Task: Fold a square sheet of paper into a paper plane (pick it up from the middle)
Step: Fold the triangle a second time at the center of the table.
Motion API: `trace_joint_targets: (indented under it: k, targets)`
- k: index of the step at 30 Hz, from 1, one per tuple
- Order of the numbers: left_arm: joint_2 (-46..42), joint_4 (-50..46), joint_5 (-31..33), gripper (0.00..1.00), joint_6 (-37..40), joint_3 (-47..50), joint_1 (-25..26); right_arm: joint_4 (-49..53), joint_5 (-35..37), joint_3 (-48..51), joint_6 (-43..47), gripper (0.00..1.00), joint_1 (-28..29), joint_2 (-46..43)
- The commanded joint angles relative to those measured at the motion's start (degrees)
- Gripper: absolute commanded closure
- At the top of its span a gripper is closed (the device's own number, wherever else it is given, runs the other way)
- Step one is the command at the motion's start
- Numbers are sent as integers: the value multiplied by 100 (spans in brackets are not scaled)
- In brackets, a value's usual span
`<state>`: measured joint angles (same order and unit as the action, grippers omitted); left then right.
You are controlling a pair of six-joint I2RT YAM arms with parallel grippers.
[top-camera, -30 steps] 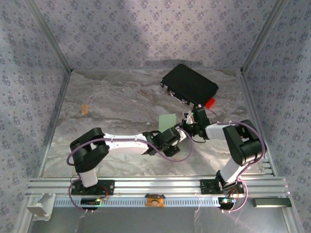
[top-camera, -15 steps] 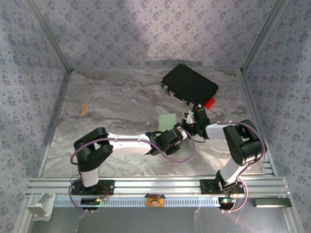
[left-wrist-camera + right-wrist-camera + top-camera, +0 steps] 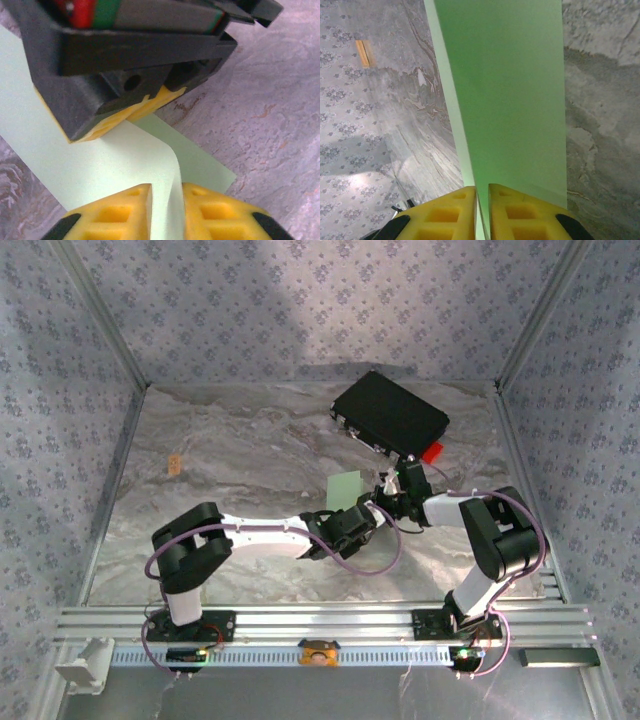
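The square sheet of paper (image 3: 344, 486), pale green, is partly lifted off the marbled table near the middle, below the black case. My right gripper (image 3: 385, 492) pinches its right edge. In the right wrist view the sheet (image 3: 510, 100) stands on edge and runs away from the nearly touching yellow fingertips of the right gripper (image 3: 482, 192). My left gripper (image 3: 362, 512) is at the sheet's near corner. In the left wrist view its gripper (image 3: 166, 192) is shut around a raised curl of the paper (image 3: 100, 160), with the right gripper (image 3: 135, 107) clamping the sheet just beyond.
A black rectangular case (image 3: 390, 412) lies at the back right with a small red tab (image 3: 432, 451) at its near corner. A small tan piece (image 3: 174, 464) rests at the left. Patterned walls (image 3: 60, 390) close in the table on three sides.
The left gripper's jaws have closed onto the curl of paper, and the left arm has shifted slightly to the right. The right arm has stayed in place, holding the sheet.
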<state>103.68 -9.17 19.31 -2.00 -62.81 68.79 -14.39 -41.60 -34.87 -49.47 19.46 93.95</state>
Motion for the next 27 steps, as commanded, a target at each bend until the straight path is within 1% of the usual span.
trace_joint_targets:
  k: [1,3,4,6,8,10,11,13,15,19,23,27]
  targets:
    - [3,51,7,91,18,-9,42,154,-36,-4,88,83,-37,-140]
    - [-21,64,-14,98,-25,-3,22,164,-8,16,89,83,-48,-189]
    - [-33,65,-108,100,-48,5,-2,180,7,41,88,82,-67,-223]
    - [-79,64,-228,100,-153,5,-60,282,128,85,112,80,-126,-348]
    - [-147,95,-533,100,-281,40,-182,460,272,138,171,77,-211,-530]
    - [-230,108,-1007,100,-496,49,-384,820,552,190,279,72,-344,-804]
    - [-267,124,-1259,100,-600,53,-485,982,705,225,326,68,-408,-956]
    - [-375,250,-1876,100,-894,108,-736,1351,1004,293,445,61,-556,-1327]
    - [-438,431,-2513,100,-1196,163,-972,1664,1210,335,525,57,-707,-1662]
    - [-354,687,-3730,100,-1695,69,-1308,2086,1305,374,635,57,-946,-2170]
    - [-187,853,-4281,100,-2046,-77,-1437,2165,1143,461,608,58,-972,-2436]
    - [-33,1172,-4635,100,-2455,-126,-1548,2135,1042,605,562,64,-911,-2463]
